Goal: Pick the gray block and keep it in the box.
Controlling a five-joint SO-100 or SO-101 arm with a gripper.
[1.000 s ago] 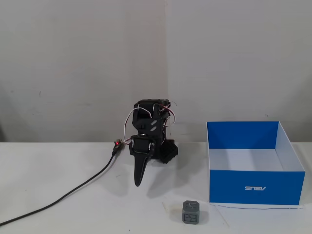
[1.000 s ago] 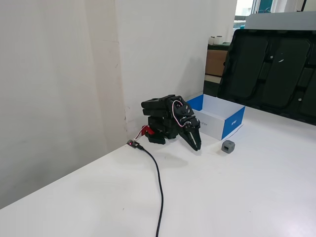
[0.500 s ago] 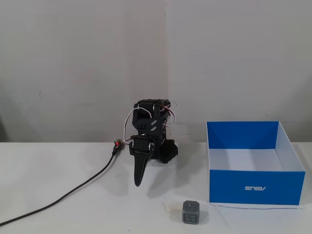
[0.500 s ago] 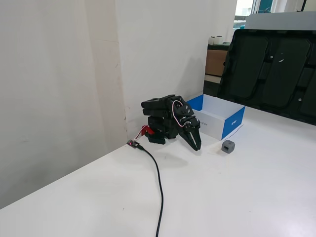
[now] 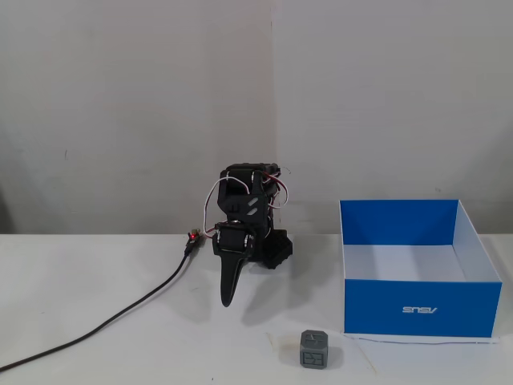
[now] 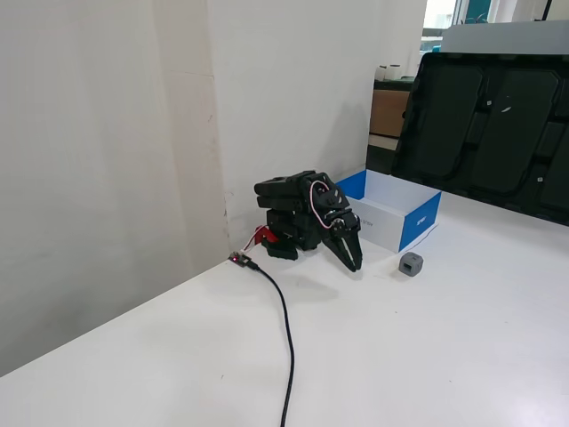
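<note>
A small dark-gray block point(image 5: 314, 350) with recessed square patterns rests on the white table near the front edge, just left of the box's front corner; it also shows as a gray block point(image 6: 411, 263) in the other fixed view. The box point(image 5: 419, 309) is blue and white, with a white floor inside, open at the top, and stands to the right; the box point(image 6: 420, 221) sits beyond the arm in the other view. My gripper point(image 5: 227, 298) hangs folded, tips down near the table, shut and holding nothing, well left of the block. The same gripper point(image 6: 355, 264) shows its jaws together.
A black cable point(image 5: 104, 325) runs from the arm's base leftward across the table; the cable point(image 6: 288, 342) trails toward the front in the other view. A wall stands right behind the arm. Large black trays point(image 6: 484, 124) lean at the back right.
</note>
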